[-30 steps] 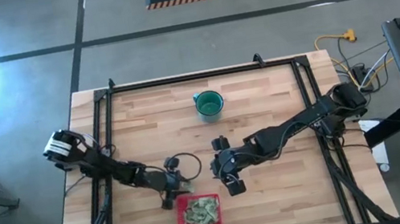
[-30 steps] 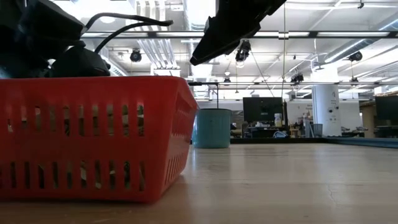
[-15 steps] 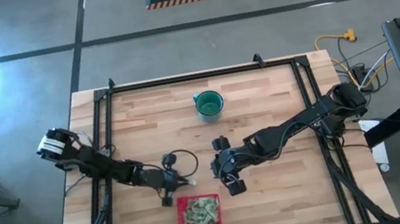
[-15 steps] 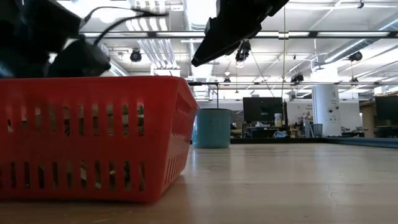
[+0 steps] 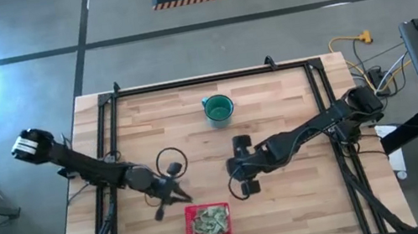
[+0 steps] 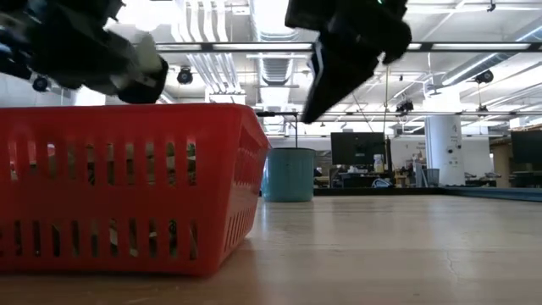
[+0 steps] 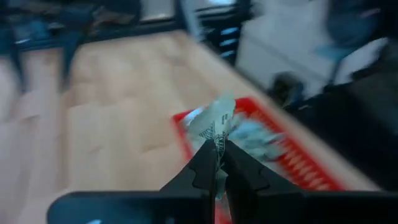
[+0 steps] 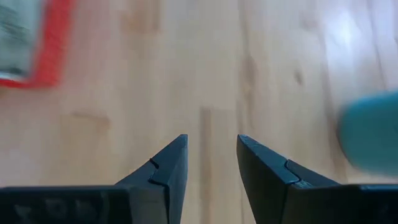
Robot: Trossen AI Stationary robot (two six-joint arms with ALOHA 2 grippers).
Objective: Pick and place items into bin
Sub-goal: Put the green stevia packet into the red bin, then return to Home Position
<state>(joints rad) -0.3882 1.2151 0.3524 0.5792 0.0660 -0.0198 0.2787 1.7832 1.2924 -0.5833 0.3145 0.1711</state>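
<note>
Where arms hover: teal cup (image 5: 219,109) beyond

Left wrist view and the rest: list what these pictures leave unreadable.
- Left wrist view: motion blur; the packet pinched in the left end effector shows print too blurred to read.
- Low view: the red bin wall hides its packets.
- High view: the packets in the bin are too small to count.
- Right wrist view: the teal cup is blurred and cut off.
</note>
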